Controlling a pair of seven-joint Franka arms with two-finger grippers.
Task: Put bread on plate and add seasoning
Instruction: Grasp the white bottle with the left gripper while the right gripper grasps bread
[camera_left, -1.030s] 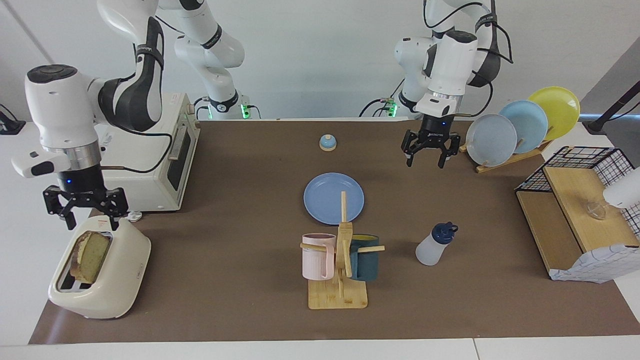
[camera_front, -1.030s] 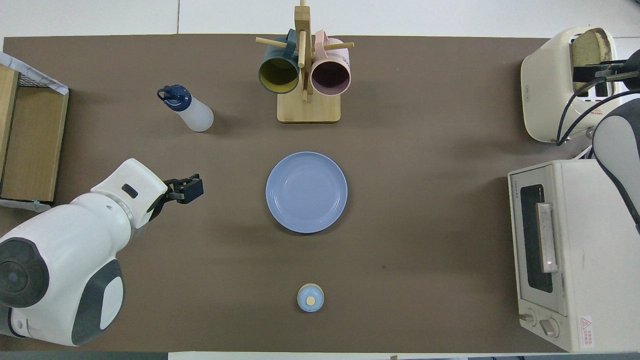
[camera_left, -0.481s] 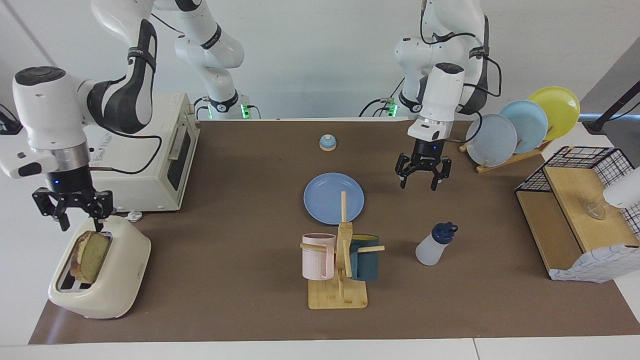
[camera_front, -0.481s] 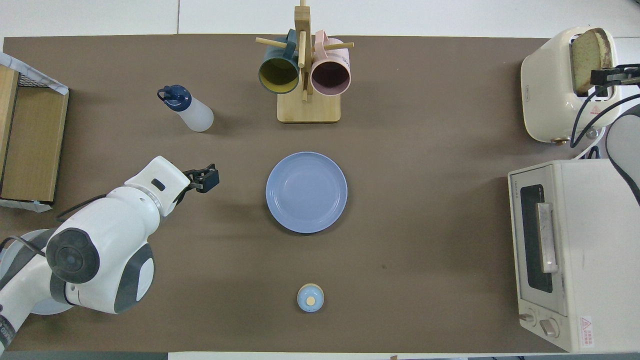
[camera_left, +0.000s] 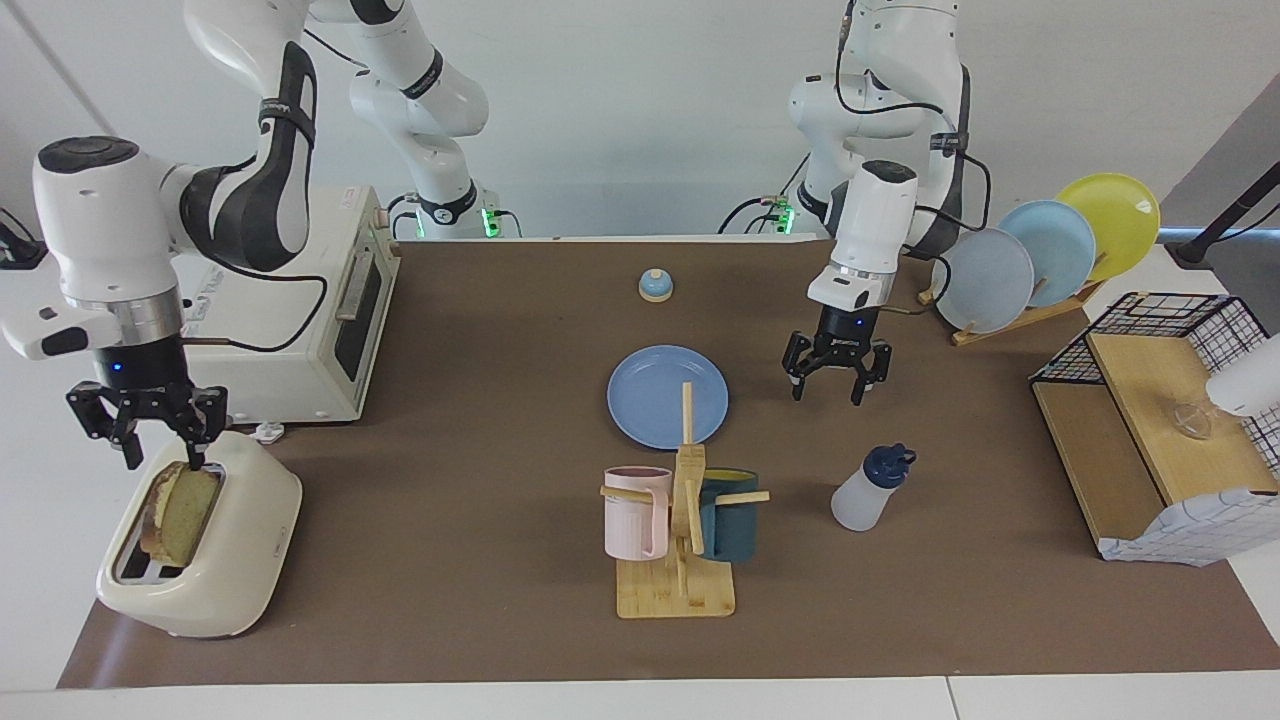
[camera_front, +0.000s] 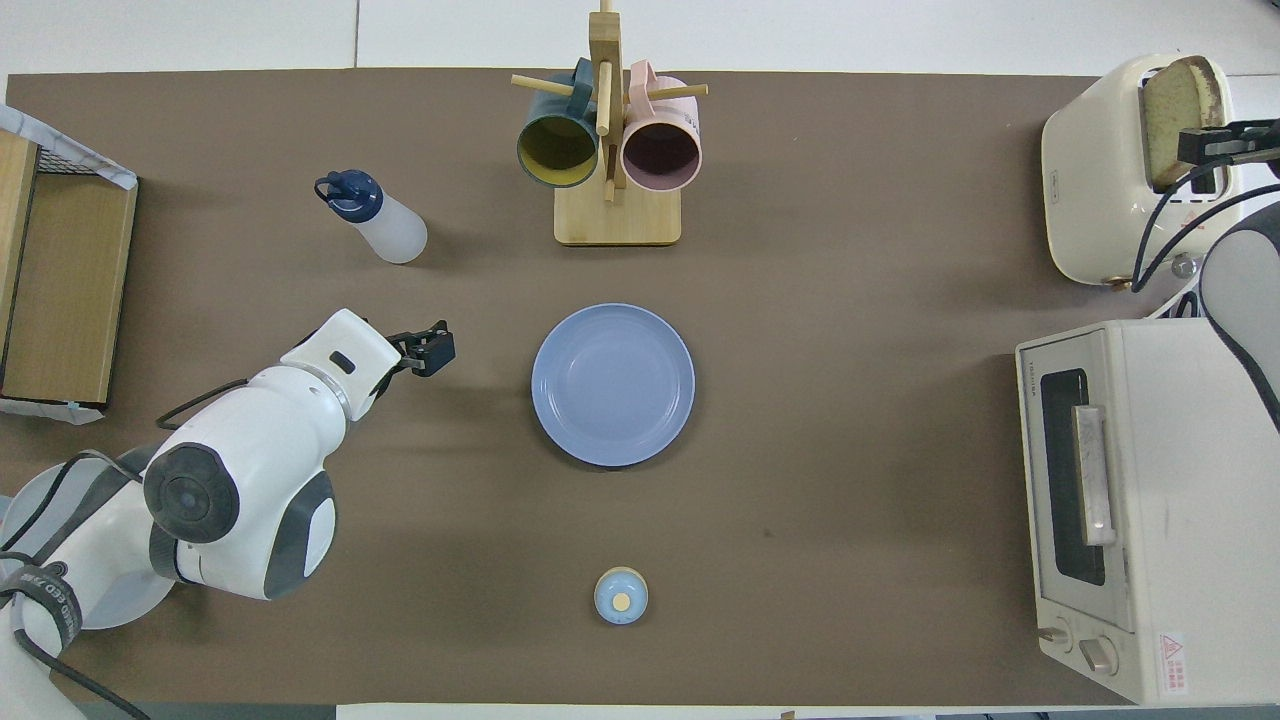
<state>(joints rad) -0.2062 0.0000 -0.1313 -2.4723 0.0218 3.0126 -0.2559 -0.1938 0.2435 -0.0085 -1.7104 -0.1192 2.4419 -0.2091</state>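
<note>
Facing view: the right gripper (camera_left: 158, 440) is still at the spongy, brown-crusted bread (camera_left: 182, 511) standing in the toaster's slot, jaws narrowing astride the top edge; whether they pinch yet, I cannot tell. The smooth round plate (camera_left: 650, 420) lies bare mid-table. The left gripper (camera_left: 836, 378), open, has advanced toward the translucent, navy-capped seasoning bottle (camera_left: 866, 491).
</note>
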